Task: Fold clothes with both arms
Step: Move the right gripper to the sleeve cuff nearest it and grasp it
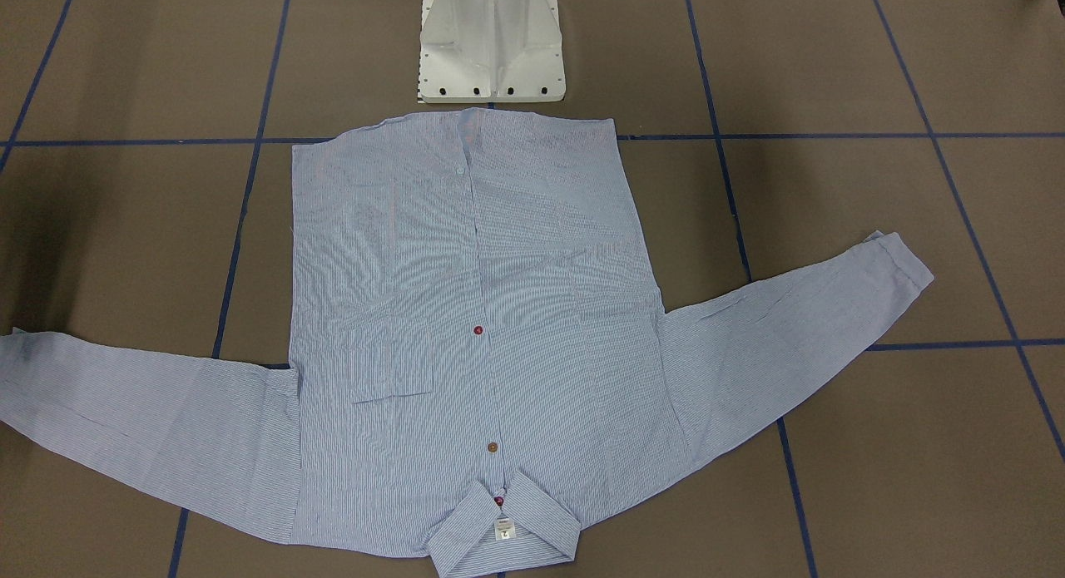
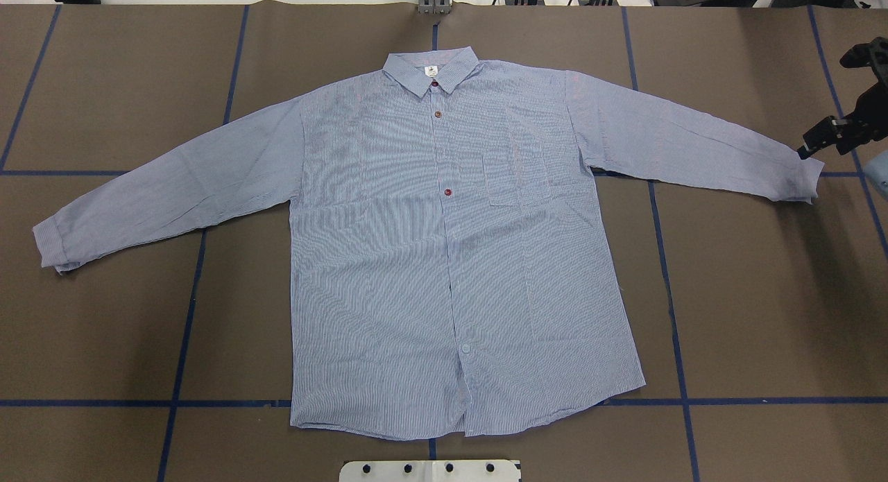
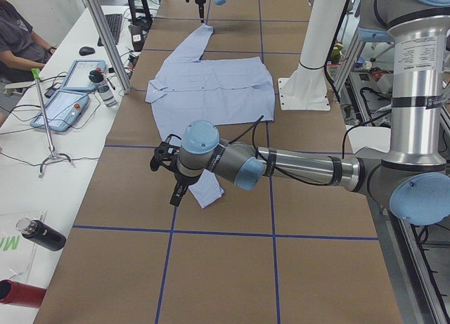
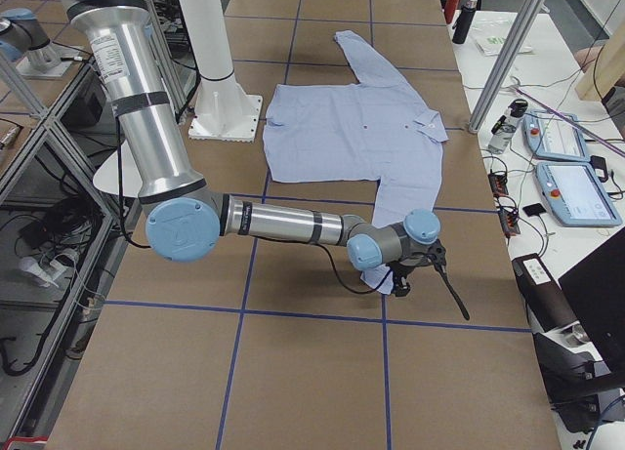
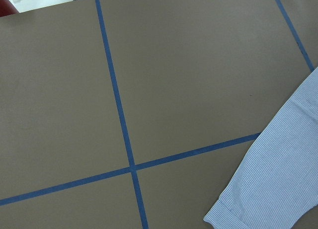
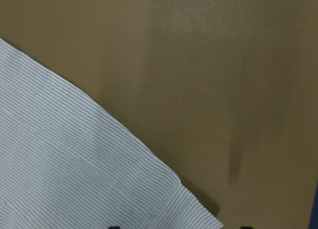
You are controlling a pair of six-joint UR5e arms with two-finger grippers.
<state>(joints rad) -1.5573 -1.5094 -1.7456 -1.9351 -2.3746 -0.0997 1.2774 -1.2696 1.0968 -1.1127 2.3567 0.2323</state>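
Likely a robotics lab (teach pendants (image 4: 576, 192), tape-gridded table (image 2: 763, 295)).

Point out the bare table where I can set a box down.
Bare table lies either side of the shirt body, on the robot's side of each sleeve, and in the far corners beyond the sleeves. Crowded: the centre under the shirt, and both cuffs, where the left gripper and right gripper hang.
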